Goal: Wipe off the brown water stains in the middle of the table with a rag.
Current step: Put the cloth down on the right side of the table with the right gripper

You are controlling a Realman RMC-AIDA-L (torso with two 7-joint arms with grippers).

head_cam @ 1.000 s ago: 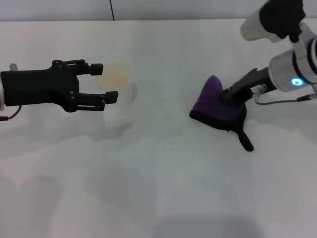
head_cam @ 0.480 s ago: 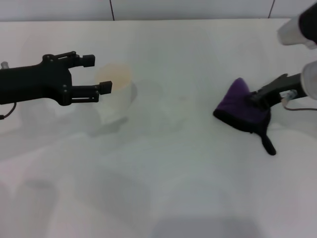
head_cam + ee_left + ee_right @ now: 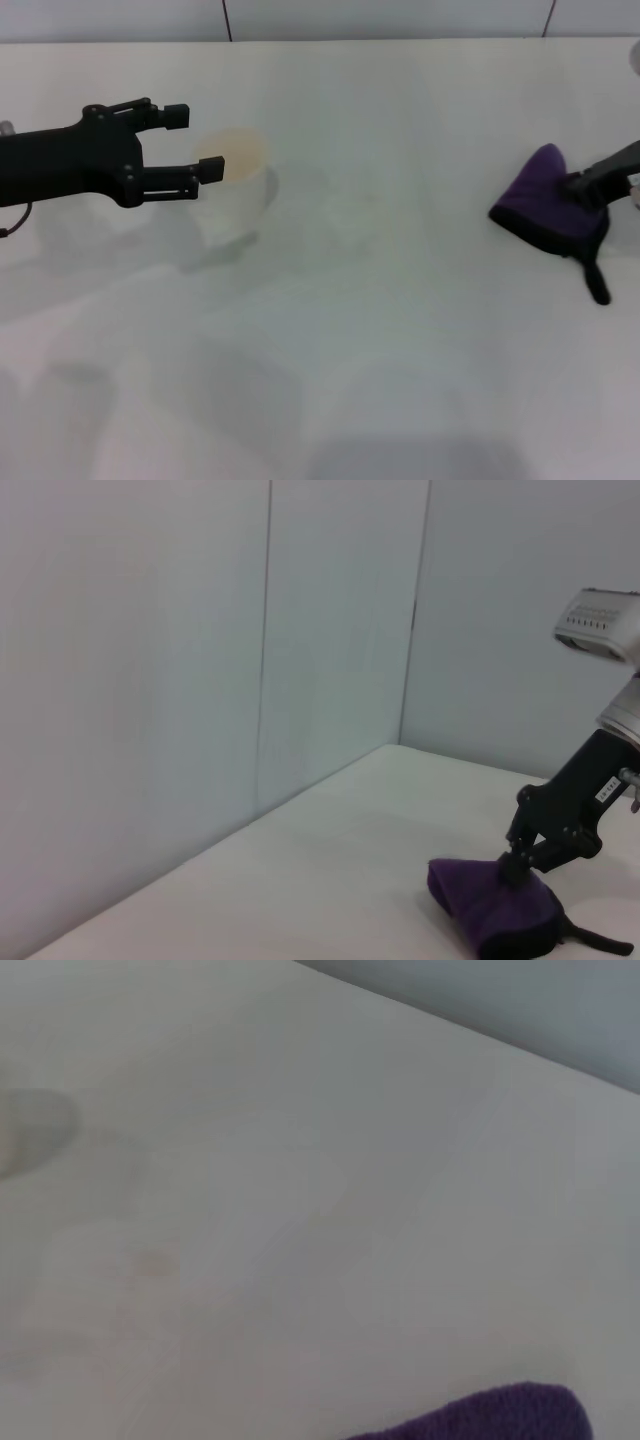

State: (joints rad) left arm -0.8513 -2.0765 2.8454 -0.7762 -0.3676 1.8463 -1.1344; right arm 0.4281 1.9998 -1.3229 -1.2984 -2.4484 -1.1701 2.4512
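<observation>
The dark purple rag [image 3: 545, 205] lies bunched on the white table [image 3: 400, 330] near its right edge, its black tail [image 3: 596, 286] trailing toward the front. My right gripper [image 3: 583, 187] reaches in from the right edge, shut on the rag's top; the left wrist view shows that gripper [image 3: 517, 866] pinching the rag [image 3: 495, 912]. A purple edge of the rag [image 3: 500, 1415] shows in the right wrist view. My left gripper [image 3: 196, 142] hovers open at the left, its fingertips beside the cup. A faint brown water stain shows in the right wrist view.
A translucent white cup [image 3: 238, 195] with a pale yellowish top stands left of centre, just right of my left fingertips. A grey wall [image 3: 400, 18] runs along the table's far edge.
My right gripper has dragged the rag from right of centre toward the table's right edge. The left gripper has drawn back a little to the left, away from the cup.
</observation>
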